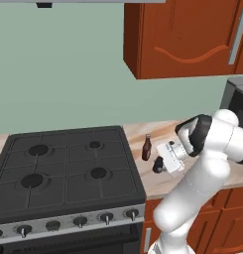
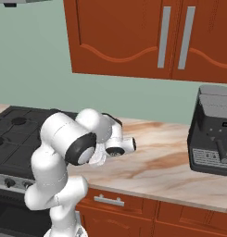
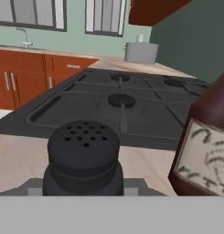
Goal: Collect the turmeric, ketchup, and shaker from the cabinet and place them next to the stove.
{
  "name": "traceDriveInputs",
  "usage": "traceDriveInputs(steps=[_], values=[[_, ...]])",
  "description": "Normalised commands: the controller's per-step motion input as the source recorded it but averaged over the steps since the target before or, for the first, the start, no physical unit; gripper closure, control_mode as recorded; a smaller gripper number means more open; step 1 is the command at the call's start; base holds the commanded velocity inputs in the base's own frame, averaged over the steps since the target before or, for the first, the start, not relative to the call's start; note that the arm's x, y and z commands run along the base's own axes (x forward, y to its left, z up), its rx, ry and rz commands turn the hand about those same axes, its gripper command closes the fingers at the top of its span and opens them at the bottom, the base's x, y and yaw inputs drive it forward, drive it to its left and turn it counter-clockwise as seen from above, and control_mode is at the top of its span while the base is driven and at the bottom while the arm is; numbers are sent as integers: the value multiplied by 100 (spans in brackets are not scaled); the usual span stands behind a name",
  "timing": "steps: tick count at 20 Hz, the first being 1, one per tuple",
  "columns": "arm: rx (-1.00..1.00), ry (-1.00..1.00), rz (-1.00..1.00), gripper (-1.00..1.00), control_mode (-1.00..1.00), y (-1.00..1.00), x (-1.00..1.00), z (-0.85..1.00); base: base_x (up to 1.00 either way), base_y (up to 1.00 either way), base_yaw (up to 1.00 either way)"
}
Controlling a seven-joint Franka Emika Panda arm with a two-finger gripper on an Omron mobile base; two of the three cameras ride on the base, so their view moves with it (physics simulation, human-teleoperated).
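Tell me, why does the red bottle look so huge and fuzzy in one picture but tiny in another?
In the hand view the ketchup sits right by the camera, so it looks huge, its label smeared and its edge cut off. In the left base view the same ketchup is farther away, small and sharper. The shaker also looms large in the hand view.

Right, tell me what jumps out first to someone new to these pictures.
The white arm bends low over the marble-look counter right of the black four-burner stove, its gripper beside the dark red ketchup bottle. In the hand view, the squat black shaker with its holed top sits close up, between the jaws, the stove beyond it.
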Motion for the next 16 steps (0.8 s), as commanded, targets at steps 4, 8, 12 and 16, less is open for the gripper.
traceDriveInputs(steps=[4, 8, 12, 16], values=[[0, 5, 7, 100, -100, 5, -1, -28, 0, 0, 0], [0, 4, 3, -100, -100, 12, 0, -11, 0, 0, 0], [0, 1, 5, -100, -100, 4, 0, 1, 0, 0, 0], [0, 0, 4, -100, -100, 0, -5, 11, 0, 0, 0]])
